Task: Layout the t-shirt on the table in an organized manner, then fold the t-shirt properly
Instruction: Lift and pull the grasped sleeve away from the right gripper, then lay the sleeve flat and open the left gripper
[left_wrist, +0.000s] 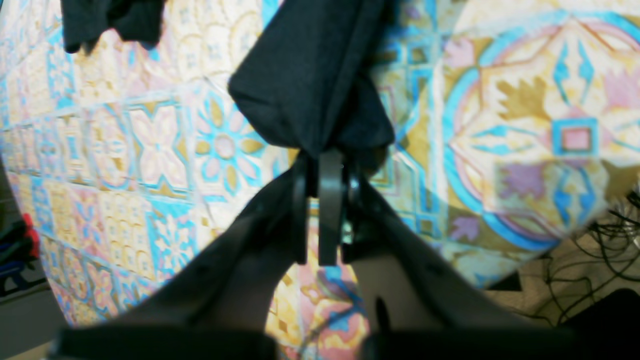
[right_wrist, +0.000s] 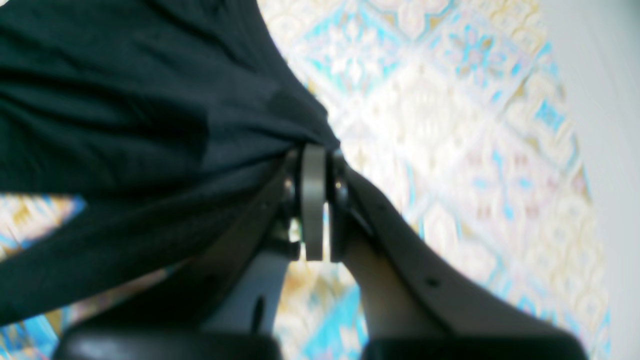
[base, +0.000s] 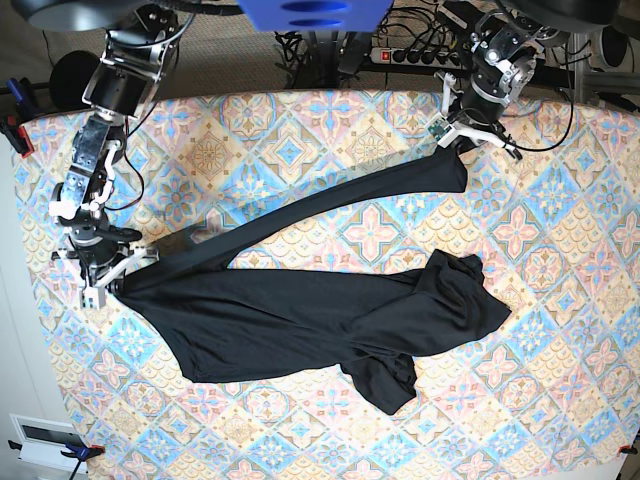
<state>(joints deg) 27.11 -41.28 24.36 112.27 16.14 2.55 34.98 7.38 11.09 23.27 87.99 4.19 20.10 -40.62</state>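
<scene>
Overhead view of a two-arm rig at a desk (base: 560, 400) covered with a pastel tile-pattern cloth of blue, pink and cream medallions. The t-shirt (base: 300, 315), plain black with long sleeves, lies partly spread across the middle of the desk, its body running roughly from side to side.

Left gripper (base: 462, 140), at the far edge of the desk on the right of the overhead view: closed on the end of one long sleeve. That sleeve is drawn out into a taut, narrow band running diagonally from the gripper down to the body of the garment. In the left wrist view the gripper (left_wrist: 327, 157) has its jaws pressed together with a bunch of black cloth (left_wrist: 310, 80) pinched between them, the patterned desk (left_wrist: 525, 125) below.

Right gripper (base: 108, 285), near the left edge in the overhead view: closed on the left-hand end of the garment's body, where the cloth gathers to a point. In the right wrist view the gripper (right_wrist: 314, 150) clamps the fabric (right_wrist: 125, 125), which fans out in folds away from the jaws.

The opposite end of the garment is bunched and wrinkled, with a folded lobe of cloth pointing toward the near edge. Cables and a power strip (base: 420, 55) lie beyond the far edge of the desk.
</scene>
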